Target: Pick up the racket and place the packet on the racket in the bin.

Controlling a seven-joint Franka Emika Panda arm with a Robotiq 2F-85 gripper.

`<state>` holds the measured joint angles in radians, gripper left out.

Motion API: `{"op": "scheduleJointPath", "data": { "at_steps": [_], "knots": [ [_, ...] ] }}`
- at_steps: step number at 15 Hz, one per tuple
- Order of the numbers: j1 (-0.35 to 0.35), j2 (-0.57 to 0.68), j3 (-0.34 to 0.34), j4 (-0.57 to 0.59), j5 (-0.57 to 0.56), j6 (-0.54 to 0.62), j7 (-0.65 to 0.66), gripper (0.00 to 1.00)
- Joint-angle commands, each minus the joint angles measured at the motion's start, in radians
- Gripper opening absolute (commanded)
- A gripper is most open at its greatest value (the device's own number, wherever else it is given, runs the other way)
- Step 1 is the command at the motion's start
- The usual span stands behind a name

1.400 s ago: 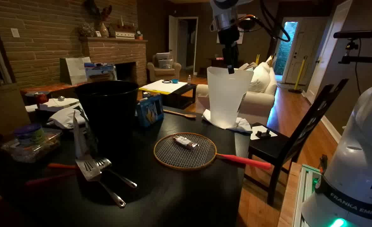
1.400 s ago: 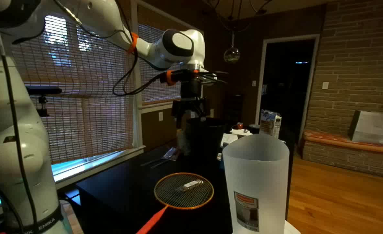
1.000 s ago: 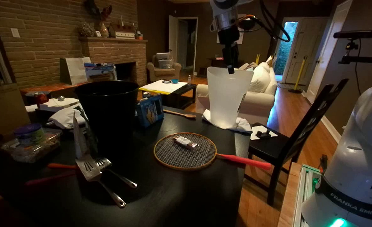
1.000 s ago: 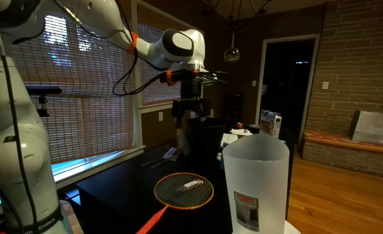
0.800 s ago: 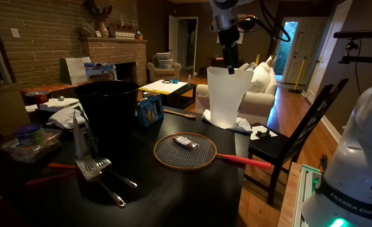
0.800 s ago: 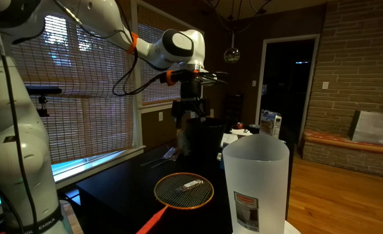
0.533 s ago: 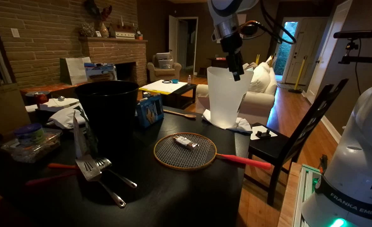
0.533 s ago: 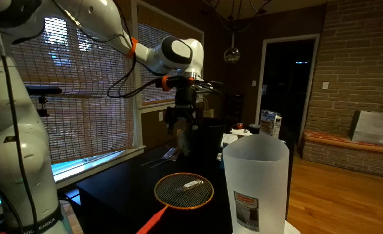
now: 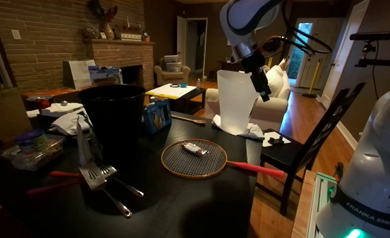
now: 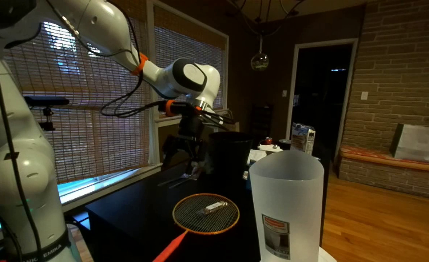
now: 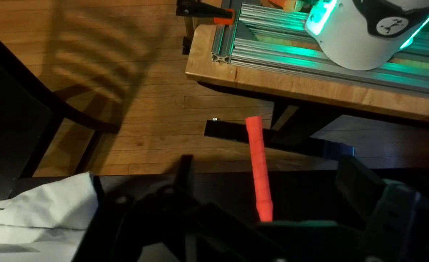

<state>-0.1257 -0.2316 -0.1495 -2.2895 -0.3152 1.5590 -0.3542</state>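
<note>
The racket (image 9: 181, 165) lies flat on the black table, its red handle sticking out past the table edge. It also shows in an exterior view (image 10: 203, 222). The packet (image 9: 195, 149), small and whitish-silver, lies on the strings, also seen as the packet (image 10: 214, 207). The tall black bin (image 9: 113, 125) stands on the table beyond the racket head; its inside is hidden. My gripper (image 11: 267, 164) is open and empty, tilted, in the air above the table. In the wrist view the red handle (image 11: 258, 167) shows between the spread fingers, below them and apart; the racket head is hidden there.
A tall white tapered container (image 9: 236, 102) stands at the table edge on a white cloth (image 11: 50, 203). Metal spatulas (image 9: 94, 178) lie before the bin. A blue box (image 9: 158, 115) and wooden spoon (image 9: 190, 120) lie behind. A black chair (image 9: 290, 155) stands beside the table.
My gripper stayed still at first, then moved down and back toward the robot base, tilting as it went. The racket, the packet and the bin have not moved.
</note>
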Motion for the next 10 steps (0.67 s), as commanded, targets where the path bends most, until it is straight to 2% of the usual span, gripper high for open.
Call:
{"op": "scheduleJointPath", "data": {
  "at_steps": [1,2,6,10],
  "knots": [
    [0.010,-0.085,-0.012,-0.134,-0.008,0.063,-0.044,1.00],
    [0.011,-0.098,-0.015,-0.167,-0.011,0.090,-0.057,1.00],
    [0.008,-0.136,-0.033,-0.319,-0.019,0.351,-0.080,1.00],
    [0.005,-0.118,-0.047,-0.423,0.001,0.543,-0.094,1.00]
  ]
}}
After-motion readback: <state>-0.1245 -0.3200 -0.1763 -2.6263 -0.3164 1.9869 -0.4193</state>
